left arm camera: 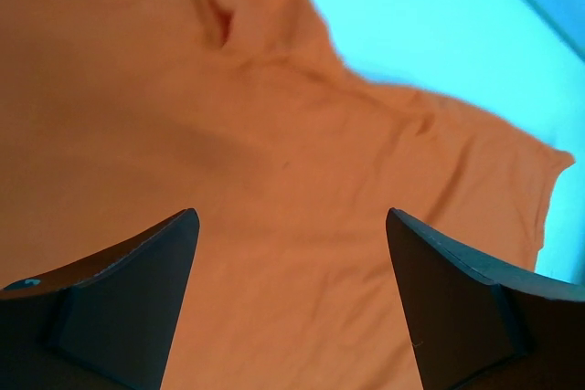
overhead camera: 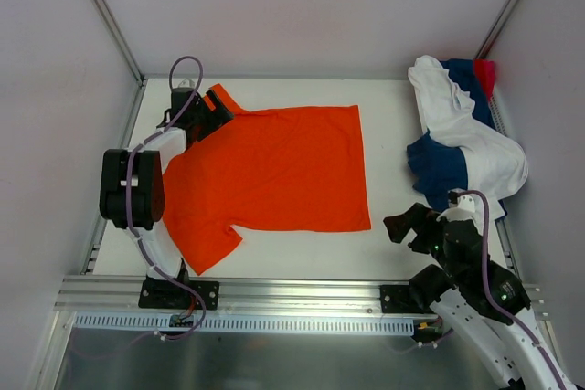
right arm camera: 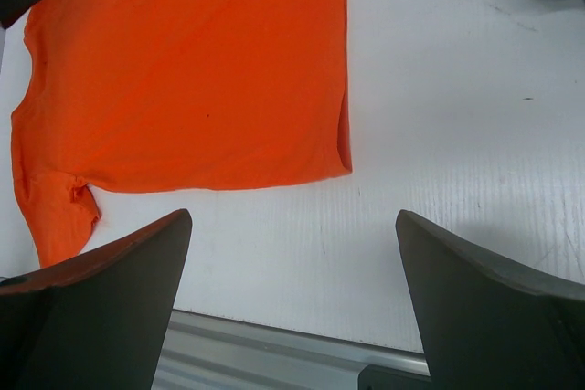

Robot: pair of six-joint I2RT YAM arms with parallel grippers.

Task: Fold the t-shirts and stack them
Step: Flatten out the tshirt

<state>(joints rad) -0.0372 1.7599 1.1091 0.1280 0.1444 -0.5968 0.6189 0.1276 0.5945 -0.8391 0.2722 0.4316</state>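
Orange cloth, the t-shirt (overhead camera: 274, 166), lies spread flat on the desk (overhead camera: 388, 116), collar toward the left edge and hem toward the right. The left gripper (left arm camera: 288, 221) hovers over the shoulder by the far sleeve (overhead camera: 222, 98), fingers wide and empty. The right gripper (right arm camera: 292, 221) hangs above bare desk toward the near-right corner, just beyond the hem corner (right arm camera: 343, 163), its fingers also wide and holding nothing. The step in hand looks like taking hold for a first fold. Done well, each arm would pinch only the cloth's edge, low against the desk, then lift and carry in step to get a straight fold line. The near sleeve (overhead camera: 206, 246) is rumpled and may drag. The white shirt (overhead camera: 462, 130), navy shirt (overhead camera: 430, 166) and red-pink shirt (overhead camera: 485, 72) lie heaped at the far-right corner.
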